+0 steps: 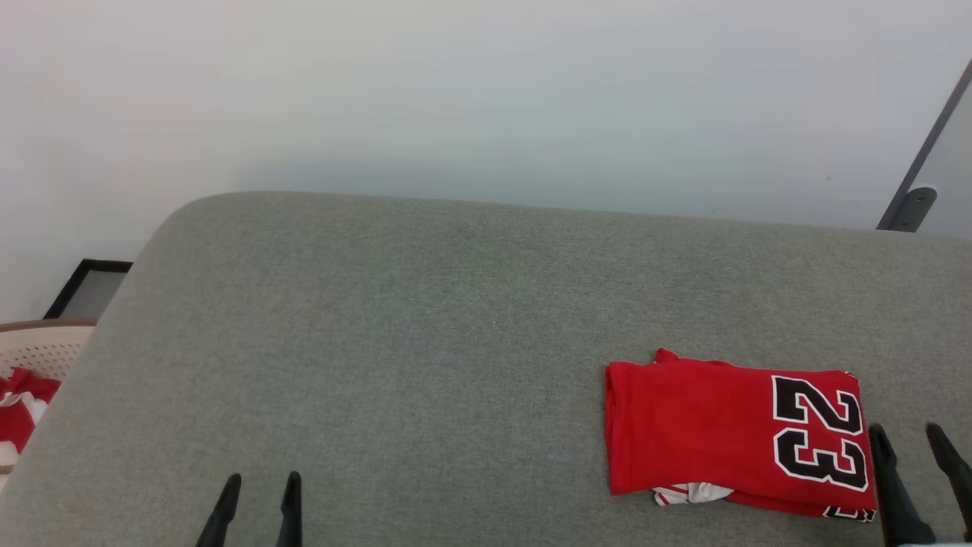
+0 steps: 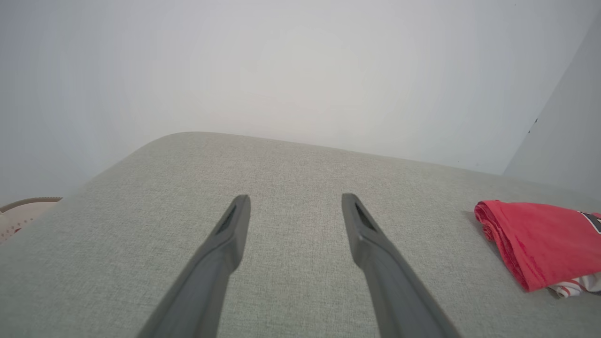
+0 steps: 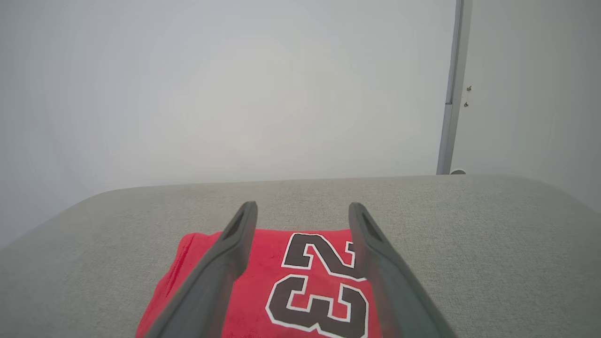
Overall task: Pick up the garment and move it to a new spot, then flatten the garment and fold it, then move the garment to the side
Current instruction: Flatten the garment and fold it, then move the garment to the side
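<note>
Lying folded into a rectangle, the red jersey rests flat on the right part of the grey upholstered surface, its black "23" at the right end and a bit of striped white trim peeking from the near edge. The right gripper hovers at that numbered end, jaws spread wide and empty. The left gripper, well apart over bare fabric, is equally spread and empty.

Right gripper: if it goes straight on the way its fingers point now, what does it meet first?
Probably the garment: the open right gripper points across its "23" end. If it passes above the cloth, the grey cushion comes next; height is unclear.
</note>
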Controlling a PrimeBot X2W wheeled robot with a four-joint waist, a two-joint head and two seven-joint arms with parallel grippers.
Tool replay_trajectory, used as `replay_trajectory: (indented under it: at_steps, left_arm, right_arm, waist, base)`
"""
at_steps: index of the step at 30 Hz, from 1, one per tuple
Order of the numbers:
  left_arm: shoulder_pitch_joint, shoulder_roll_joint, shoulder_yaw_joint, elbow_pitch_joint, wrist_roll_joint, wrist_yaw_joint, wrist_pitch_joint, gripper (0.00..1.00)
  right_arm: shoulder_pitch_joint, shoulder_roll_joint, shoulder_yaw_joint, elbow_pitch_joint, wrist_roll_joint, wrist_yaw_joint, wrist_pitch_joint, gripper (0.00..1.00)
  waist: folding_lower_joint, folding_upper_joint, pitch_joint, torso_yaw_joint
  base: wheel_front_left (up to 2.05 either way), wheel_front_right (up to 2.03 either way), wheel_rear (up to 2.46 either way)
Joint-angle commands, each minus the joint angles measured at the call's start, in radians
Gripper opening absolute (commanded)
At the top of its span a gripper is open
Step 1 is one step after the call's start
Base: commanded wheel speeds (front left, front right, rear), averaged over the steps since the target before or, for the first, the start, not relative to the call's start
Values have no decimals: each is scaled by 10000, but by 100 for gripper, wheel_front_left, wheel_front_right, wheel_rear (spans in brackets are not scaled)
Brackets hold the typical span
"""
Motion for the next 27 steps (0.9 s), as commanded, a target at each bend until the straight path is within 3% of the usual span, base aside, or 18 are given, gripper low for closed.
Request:
replay_trajectory:
  at_steps: [1, 14, 17, 20, 23, 24, 27]
  left_arm:
    - [183, -99, 57, -169, 141, -24, -9, 100]
    - [132, -158, -61, -445, 331, -24, -9, 100]
    - [30, -204, -58, -455, 276, -24, -9, 100]
    - [-136, -240, -205, -430, 258, -24, -9, 100]
    - [-389, -252, -363, -376, 246, -24, -9, 100]
    - [-389, -252, -363, -376, 246, -24, -9, 100]
    - [-776, -304, -477, -351, 238, -24, -9, 100]
  right_arm:
    - [278, 92, -198, -151, -62, -15, -41, 100]
    - [66, 375, -309, -382, 18, -13, 429, 100]
    - [-307, 151, -215, -229, 75, -13, 956, 100]
    - [-876, -281, -51, -6, 58, -13, 1926, 100]
    - [-1575, -1069, 384, 372, 221, -13, 3739, 100]
    - [-1575, -1069, 384, 372, 221, -13, 3739, 100]
    - [-2510, -1896, 985, 787, 480, -13, 5908, 100]
  waist:
    - [0, 0, 14, 45]
    - [0, 0, 59, -26]
    - [0, 0, 123, -115]
    - [0, 0, 261, -183]
    - [0, 0, 570, -268]
    - [0, 0, 570, -268]
    - [0, 0, 1020, -404]
  base:
    - [0, 0, 0]
    - [0, 0, 0]
    - [0, 0, 0]
    - [0, 0, 0]
    - [0, 0, 0]
    - [0, 0, 0]
    - [0, 0, 0]
